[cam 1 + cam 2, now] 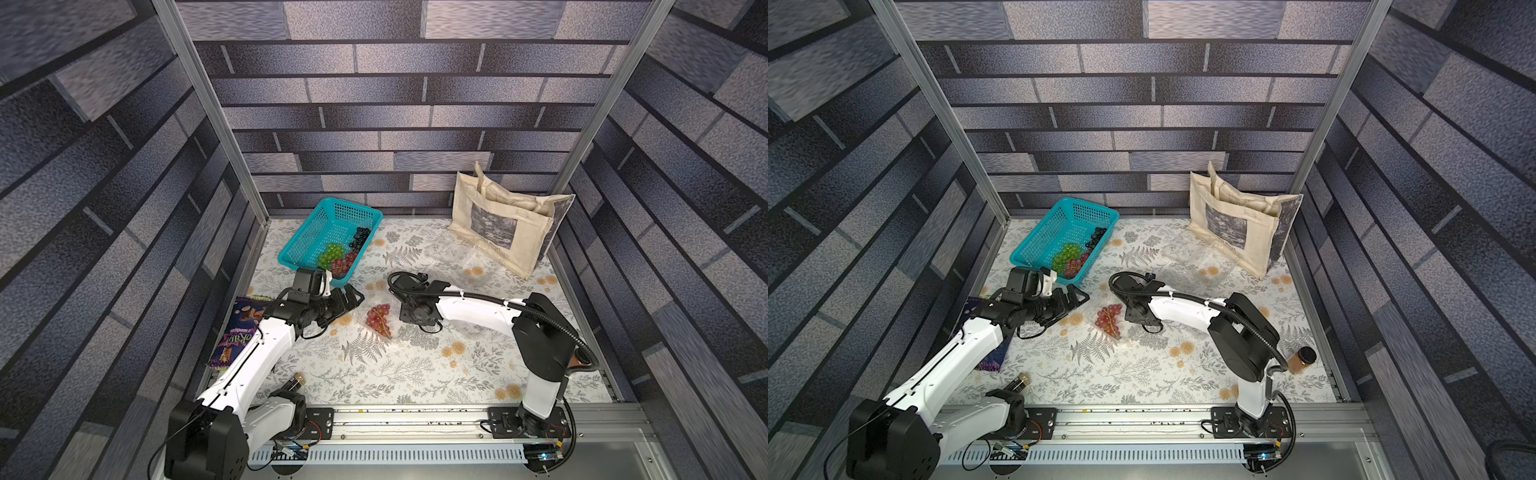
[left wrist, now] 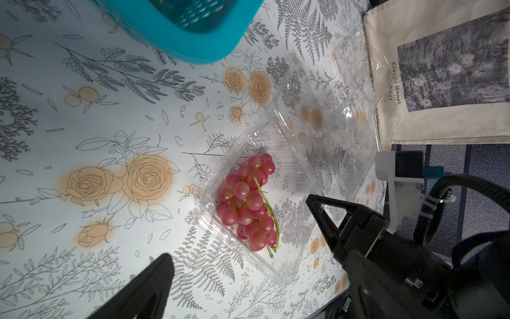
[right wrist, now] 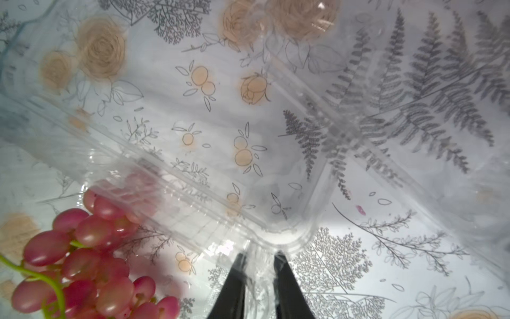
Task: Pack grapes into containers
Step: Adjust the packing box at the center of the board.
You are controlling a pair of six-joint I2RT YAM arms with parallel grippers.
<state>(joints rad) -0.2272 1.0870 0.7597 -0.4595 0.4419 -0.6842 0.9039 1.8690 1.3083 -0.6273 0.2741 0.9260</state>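
Clenched nearly together: right fingers (image 3: 234, 290), black and tapered, pinching the thin rim at a rounded corner of a clear lid (image 3: 209, 154), plastic caught between the tips. Released and spread wide: left fingers (image 2: 149, 287), touching nothing, at 10 o'clock of the open container (image 2: 278, 265) and just off the near corner of the basket (image 1: 309, 232). In that container's tray, around the middle of the worktop (image 1: 415, 374), one red bunch (image 1: 378, 320): glossy oval grapes on a thin green stalk, right fingers at its 3 o'clock. Lid hinged open on the tote (image 1: 498, 220) side. Container colourless, thin, ribbed along the walls, bright with glare, floral print showing through. At 11 o'clock of the worktop, basket of stiff teal plastic, perforated all over, holding a green bunch (image 1: 331, 254), a second red bunch (image 1: 344, 264) and a black bunch (image 1: 360, 237) along its near side. At 1 o'clock, tote of limp beige cloth with a dark printed panel, upright by the wall; more clear containers (image 2: 354, 60) just before it.
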